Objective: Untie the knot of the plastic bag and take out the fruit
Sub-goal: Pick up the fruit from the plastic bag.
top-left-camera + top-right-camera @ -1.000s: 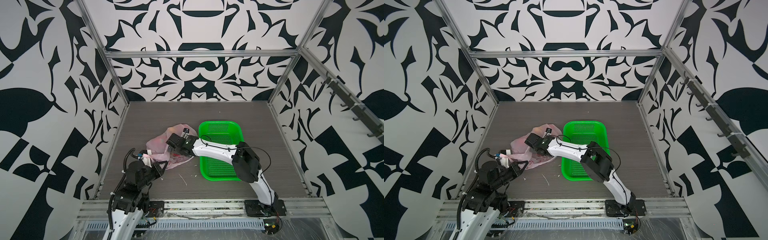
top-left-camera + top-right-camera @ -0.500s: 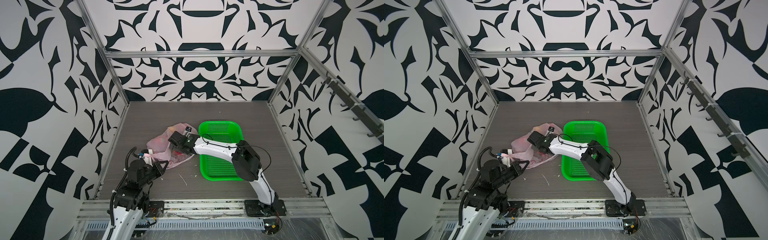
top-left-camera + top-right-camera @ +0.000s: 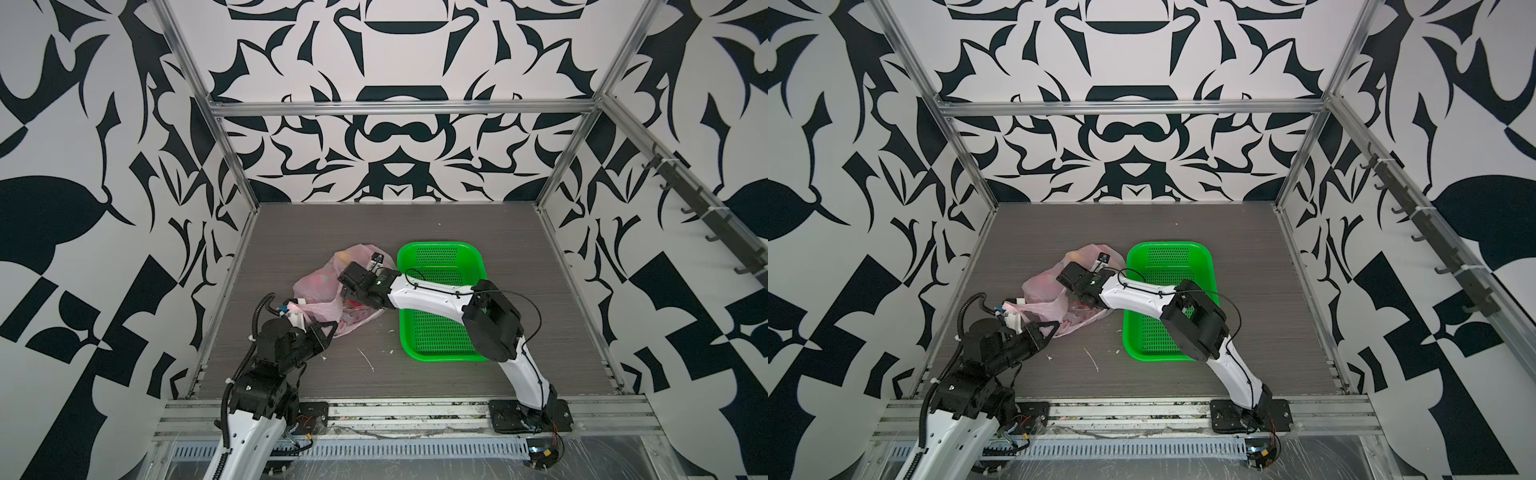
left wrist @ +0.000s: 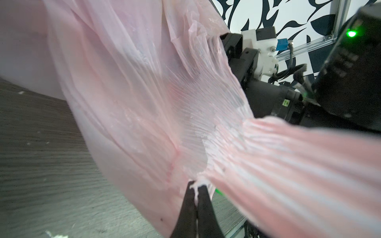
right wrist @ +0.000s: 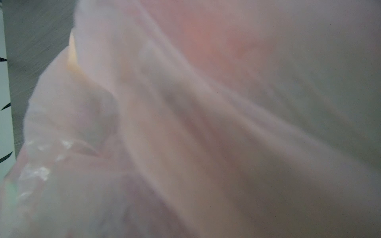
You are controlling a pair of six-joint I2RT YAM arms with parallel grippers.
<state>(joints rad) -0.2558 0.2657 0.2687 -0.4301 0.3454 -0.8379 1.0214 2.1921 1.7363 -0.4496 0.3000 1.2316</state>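
Left wrist view: left gripper (image 4: 195,186) clamped shut on a pleat of the bag (image 4: 144,92).
Film judged thin, soft, slick and light. It ridges under pull, so take bunched handle plastic rather than a single layer. Right gripper (image 3: 358,296) is down among the bag folds, jaws hidden, state cannot be told. Fruit (image 3: 320,279) shows through the film. Bag lies on the surface (image 3: 415,374) beside the basket (image 3: 436,246). Knot not made out.

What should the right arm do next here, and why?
Probably close the right gripper on a fruit: it seems sunk into the plastic bag, film covering its wrist view, while the left gripper pinches the bag taut and the green basket is empty.
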